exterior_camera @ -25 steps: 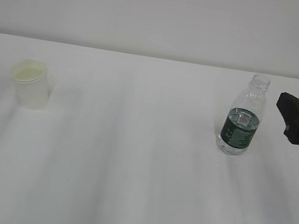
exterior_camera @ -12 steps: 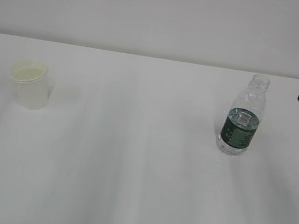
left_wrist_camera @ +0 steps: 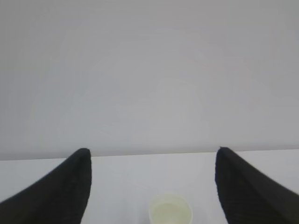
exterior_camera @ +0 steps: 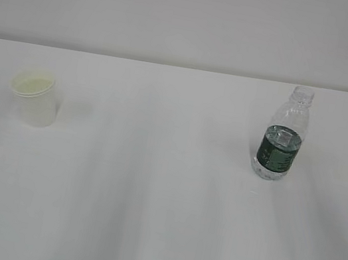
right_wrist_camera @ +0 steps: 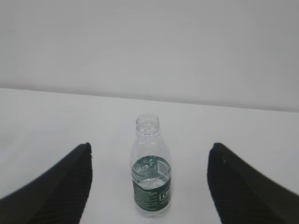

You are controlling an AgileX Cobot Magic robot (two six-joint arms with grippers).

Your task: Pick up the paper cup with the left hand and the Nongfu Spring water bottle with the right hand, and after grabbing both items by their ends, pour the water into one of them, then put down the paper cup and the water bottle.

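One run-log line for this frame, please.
paper cup upright, free | bottle upright, capless, free | left gripper open | right gripper open

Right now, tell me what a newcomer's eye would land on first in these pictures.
First, the small clear ribbed plastic bottle with a dark green label band, standing upright and capless on the right of the white table, partly filled with water. Next, the small white paper cup, upright far to the left. In each wrist view, black jaws stand wide apart, framing the cup and the bottle without touching them.
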